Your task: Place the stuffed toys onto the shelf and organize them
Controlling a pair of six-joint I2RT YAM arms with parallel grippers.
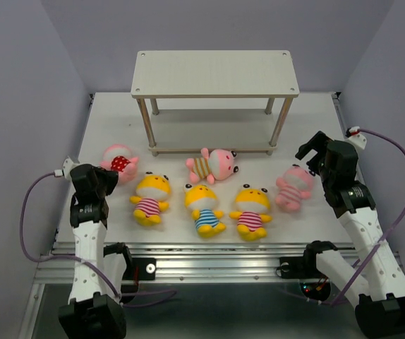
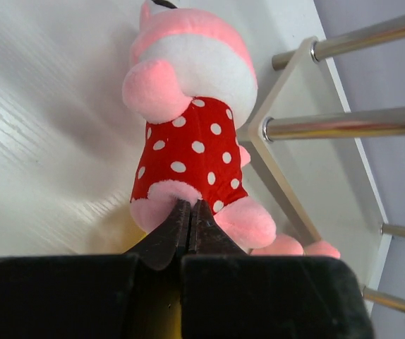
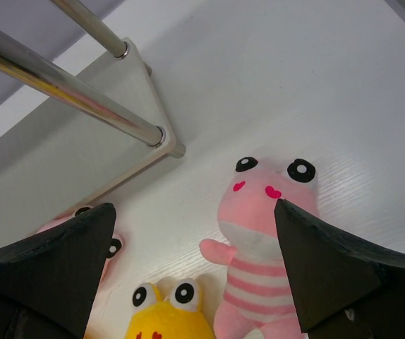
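Observation:
The shelf [image 1: 215, 73] stands at the back with both boards bare. Five stuffed toys lie on the table in front of it. My left gripper [image 1: 109, 178] is shut, with its tips [image 2: 188, 206] gripping the lower edge of the red-dotted pink toy [image 1: 119, 162] [image 2: 188, 148] between its legs. My right gripper [image 1: 311, 155] [image 3: 195, 206] is open and empty, hovering over the pink-striped pink toy [image 1: 294, 187] [image 3: 266, 240]. The brown-striped pink toy [image 1: 213, 164] lies by the shelf front. Three yellow toys [image 1: 151, 198] [image 1: 204, 207] [image 1: 250, 210] sit in a row nearer me.
The shelf's metal legs [image 2: 343, 123] [image 3: 82, 92] and lower board [image 3: 75, 166] are close ahead of both grippers. A yellow toy's head [image 3: 167, 318] shows below the right gripper. Grey walls close in both table sides.

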